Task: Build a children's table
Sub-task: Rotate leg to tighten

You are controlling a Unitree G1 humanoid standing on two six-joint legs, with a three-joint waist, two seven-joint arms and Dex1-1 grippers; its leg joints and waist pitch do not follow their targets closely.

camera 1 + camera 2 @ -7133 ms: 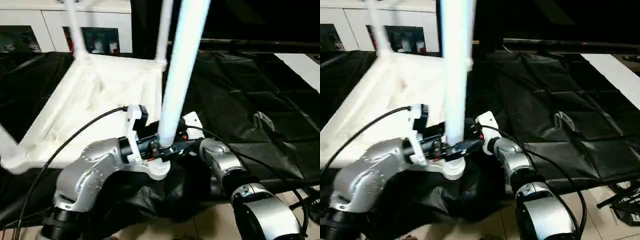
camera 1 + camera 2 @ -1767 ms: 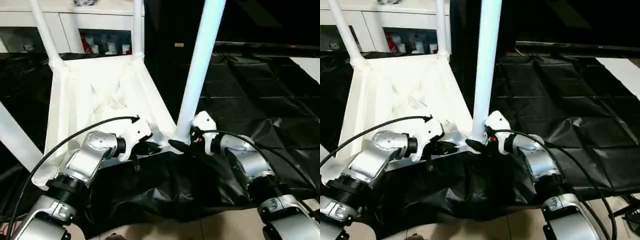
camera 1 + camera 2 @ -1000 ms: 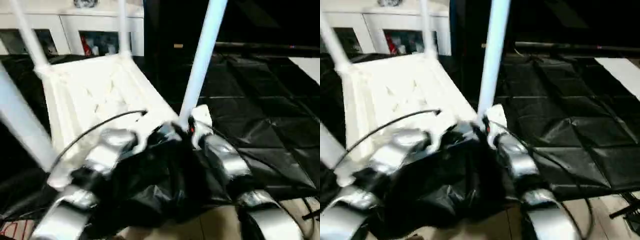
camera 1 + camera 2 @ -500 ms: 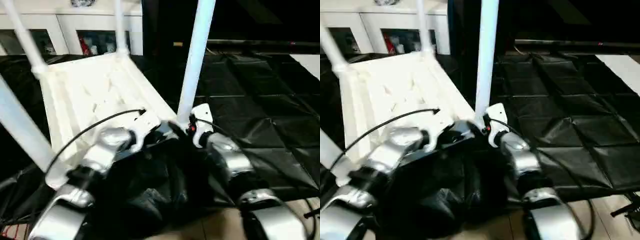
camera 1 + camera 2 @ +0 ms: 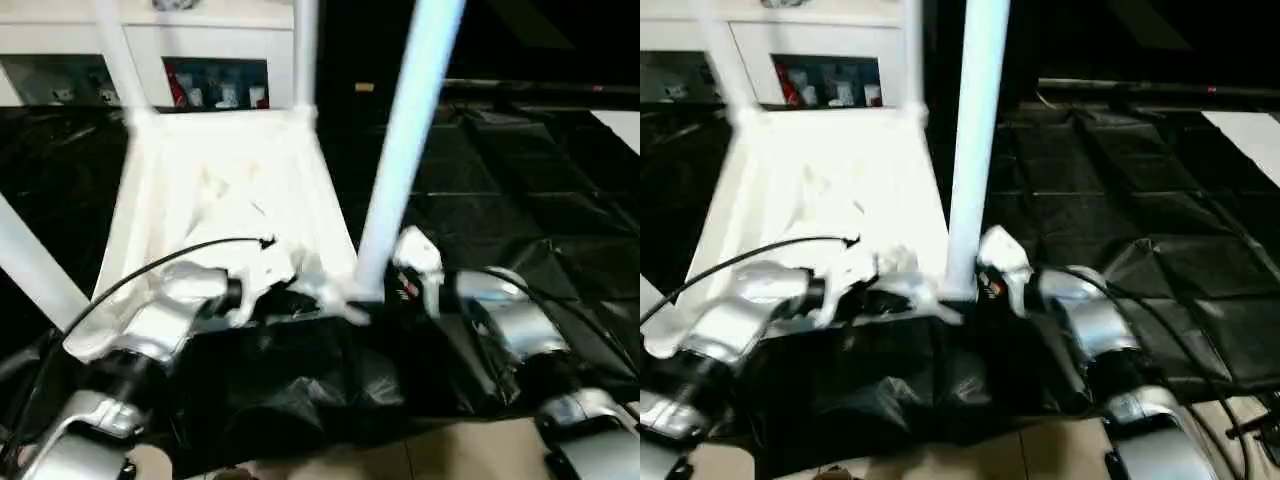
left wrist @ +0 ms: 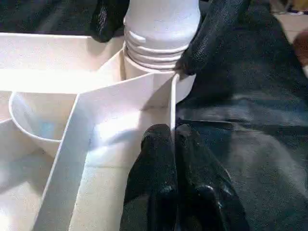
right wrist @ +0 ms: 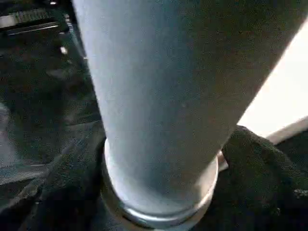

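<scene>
Leftward, my left gripper is closed on the upturned table top's thin rim; my right gripper straddles the near leg at its threaded base, apparently unclamped. Stiff, light, slippery plastic: grip low, near the socket.

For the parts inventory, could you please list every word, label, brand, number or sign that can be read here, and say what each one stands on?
None can be read.
Table top, ribbed underside up: no lettering visible.
Near leg in its corner socket: plain white, no marking.
Items behind the cabinet's glass door: too small and blurred to read.
Black sheet: no print visible.
</scene>
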